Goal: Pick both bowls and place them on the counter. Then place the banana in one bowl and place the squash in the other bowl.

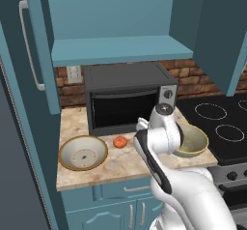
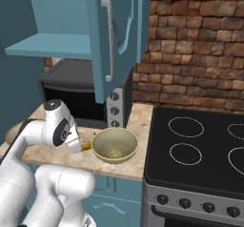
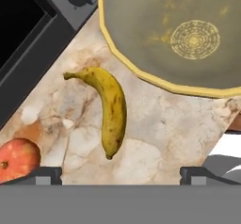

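Hand view has the gripper (image 3: 120, 175), jaws spread wide, above the banana (image 3: 109, 110) lying on the counter (image 3: 169, 129) beside the tan-olive bowl (image 3: 179, 35).

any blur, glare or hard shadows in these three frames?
Hand view: sharp, flat light, banana casts barely any shadow. Left base view: no glare, arm hides part of the tan bowl. Right base view: even light, stovetop without reflections.

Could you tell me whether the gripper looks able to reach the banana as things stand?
Probably yes: the open gripper hangs over the banana, which lies bare on the counter between the tan-olive bowl and the squash, touching neither.
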